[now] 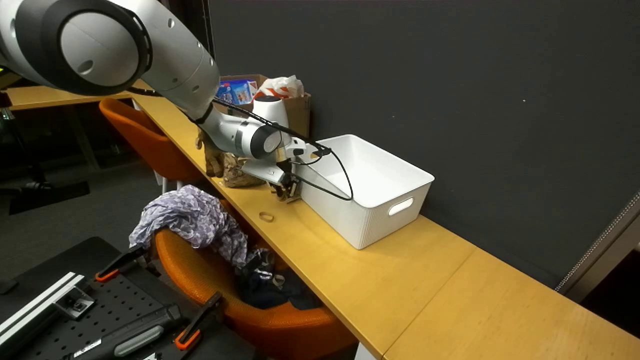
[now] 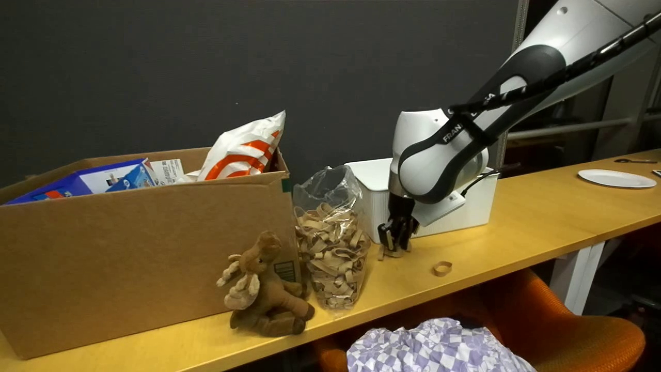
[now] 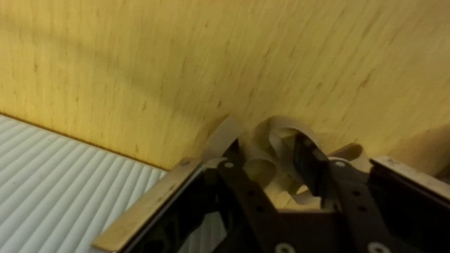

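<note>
Wrist view: gripper (image 3: 269, 151) spread w/ visible gap; tan bands (image 3: 279, 147) betw. fingertips, on tabletop (image 3: 175, 70) nr. white bin (image 3: 70, 182). Loose band (image 2: 442, 268): both exterior views. Plate (image 2: 617, 179): in an exterior view only, farther along tabletop.

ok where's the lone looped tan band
In an exterior view, the looped tan band lies right of centre on the yellow wooden table, right of the black gripper, in front of the white plastic bin.

I'm in an office-like robotics lab, with orange chairs (image 1: 155, 150) along a wooden counter (image 1: 400, 290), a robot arm (image 1: 175, 65) and a perforated plate (image 1: 115, 300).
</note>
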Robot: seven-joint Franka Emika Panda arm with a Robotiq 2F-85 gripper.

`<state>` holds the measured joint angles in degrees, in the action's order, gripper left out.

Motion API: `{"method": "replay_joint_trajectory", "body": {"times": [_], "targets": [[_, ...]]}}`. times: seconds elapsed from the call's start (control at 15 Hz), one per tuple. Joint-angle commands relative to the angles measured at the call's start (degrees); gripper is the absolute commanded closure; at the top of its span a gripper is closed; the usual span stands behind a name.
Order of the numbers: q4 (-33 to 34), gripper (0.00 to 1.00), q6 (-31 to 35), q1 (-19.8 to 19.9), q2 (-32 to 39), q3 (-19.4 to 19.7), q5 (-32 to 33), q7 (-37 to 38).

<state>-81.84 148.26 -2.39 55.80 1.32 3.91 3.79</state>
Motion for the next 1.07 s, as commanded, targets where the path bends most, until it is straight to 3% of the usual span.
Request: {"method": "replay_joint_trajectory", "body": {"times": [0.0, 0.13, 0.6, 1.0], "targets": [[0.06, 0.87, 0.28, 0.02, -0.45, -0.06, -0.36, -0.93], [-0.93, 0.99, 0.65, -0.22, -1.42, 0.18, -0.21, -0.64], [-3.83, 0.99, 0.92, -1.16, -6.46, 0.53, 0.12, -0.07], [-2.44, 0.99, -0.07, -1.25, -5.48, -0.04, -0.09, -0.57]]}}
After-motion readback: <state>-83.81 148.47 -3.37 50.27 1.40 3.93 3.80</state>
